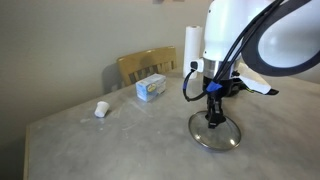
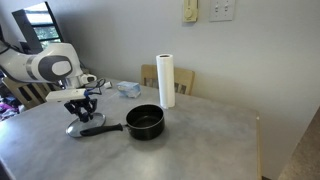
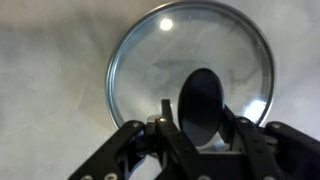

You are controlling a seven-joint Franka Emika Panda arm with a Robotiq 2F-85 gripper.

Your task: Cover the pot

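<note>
The glass lid [image 1: 216, 134] with a metal rim and black knob lies flat on the grey table [image 1: 110, 145]. It also shows in an exterior view [image 2: 78, 129] and fills the wrist view [image 3: 150, 60]. My gripper [image 1: 213, 113] is down over it, its fingers [image 3: 204, 118] closing around the black knob [image 3: 204, 98]. The black pot [image 2: 145, 122] stands open on the table beside the lid, its long handle [image 2: 101, 129] pointing toward the lid. The pot is out of view in the wrist view.
A white paper towel roll [image 2: 166, 80] stands just behind the pot. A blue and white box [image 1: 152, 88] and a small white cup [image 1: 101, 109] sit farther along the table. A wooden chair [image 1: 146, 63] is at the table's far edge.
</note>
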